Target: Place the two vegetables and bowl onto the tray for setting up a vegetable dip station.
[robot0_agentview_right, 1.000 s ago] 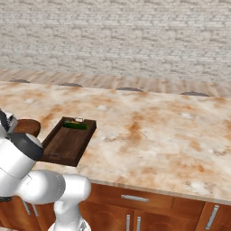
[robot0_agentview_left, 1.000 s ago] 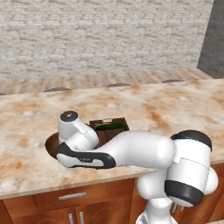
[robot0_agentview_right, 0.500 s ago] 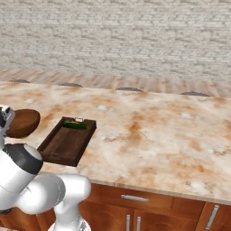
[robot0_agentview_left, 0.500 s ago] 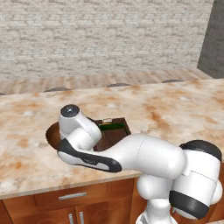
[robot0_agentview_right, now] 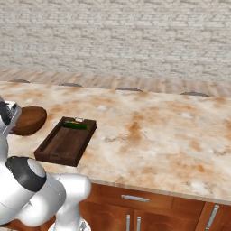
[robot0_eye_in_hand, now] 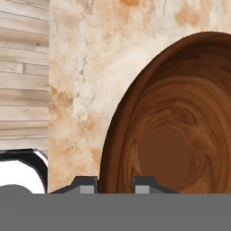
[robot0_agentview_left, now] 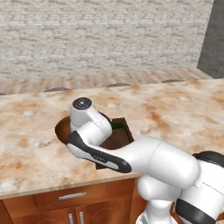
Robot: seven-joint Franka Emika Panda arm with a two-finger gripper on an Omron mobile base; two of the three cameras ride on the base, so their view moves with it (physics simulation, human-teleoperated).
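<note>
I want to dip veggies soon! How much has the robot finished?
Partly done. The cucumber already lies at the far end of the tray. I can't make out the carrot. In hand now: the claw is shut on the rim of the bowl, which is held in the air beside the tray, so it's not yet on it.

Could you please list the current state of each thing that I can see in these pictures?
Round reddish-brown wooden bowl: upright, empty, in the air beside the tray, its rim between the fingertips.
Dark brown rectangular wooden tray: flat on the counter, holding the cucumber at its far end.
Dark green cucumber: lying in the tray.
Gripper: shut on the bowl's rim.
</note>
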